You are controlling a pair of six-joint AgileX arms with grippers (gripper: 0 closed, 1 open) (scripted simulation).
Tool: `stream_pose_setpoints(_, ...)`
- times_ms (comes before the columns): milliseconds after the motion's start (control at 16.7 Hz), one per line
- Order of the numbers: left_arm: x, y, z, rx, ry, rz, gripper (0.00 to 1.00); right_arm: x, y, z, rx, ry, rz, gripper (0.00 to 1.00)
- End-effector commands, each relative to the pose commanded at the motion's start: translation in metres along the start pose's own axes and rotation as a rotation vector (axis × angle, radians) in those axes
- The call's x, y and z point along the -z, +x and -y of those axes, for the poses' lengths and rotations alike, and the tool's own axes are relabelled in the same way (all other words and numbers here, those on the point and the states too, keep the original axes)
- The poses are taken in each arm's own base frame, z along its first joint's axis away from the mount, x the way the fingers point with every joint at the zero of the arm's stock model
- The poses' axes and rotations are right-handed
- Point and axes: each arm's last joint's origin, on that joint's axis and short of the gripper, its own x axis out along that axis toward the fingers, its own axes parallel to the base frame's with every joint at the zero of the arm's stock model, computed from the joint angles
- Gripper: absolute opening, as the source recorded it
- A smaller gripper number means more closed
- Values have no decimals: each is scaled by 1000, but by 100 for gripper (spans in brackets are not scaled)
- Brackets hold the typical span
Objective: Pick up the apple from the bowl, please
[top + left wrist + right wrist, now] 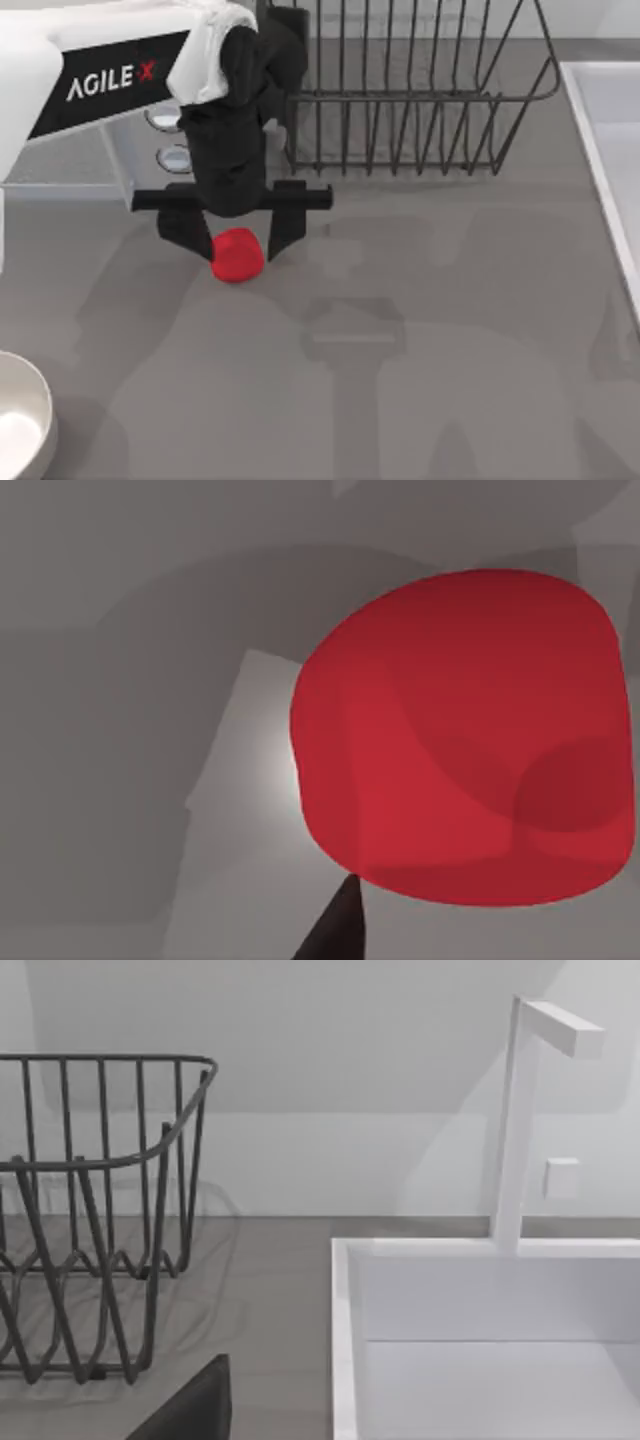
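The bright red apple [237,256] sits between the two black fingers of my left gripper [236,250], which is open around it over the grey table, left of centre. The left wrist view has the apple [460,740] very close, with one dark fingertip [338,925] beside it. The off-white bowl [22,420] stands at the table's front left corner, well apart from the apple, and its pale inside holds nothing that I can see. A dark part of my right gripper [190,1410] pokes into the edge of the right wrist view.
A black wire dish rack [420,100] stands at the back, just right of my left arm. A white sink [610,150] runs along the right edge, with a white faucet [520,1110] behind it. Open grey tabletop lies in the middle and front.
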Motion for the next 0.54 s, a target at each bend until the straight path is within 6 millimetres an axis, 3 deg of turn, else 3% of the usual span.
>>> stream_pose_setpoints(180, 0, 0, 0, 0, 0, 0, 98, 0, 0, 0, 0, 0, 0, 100)
stream_pose_setpoints(540, 0, 0, 0, 0, 0, 0, 100, 0, 0, 0, 0, 0, 0, 100)
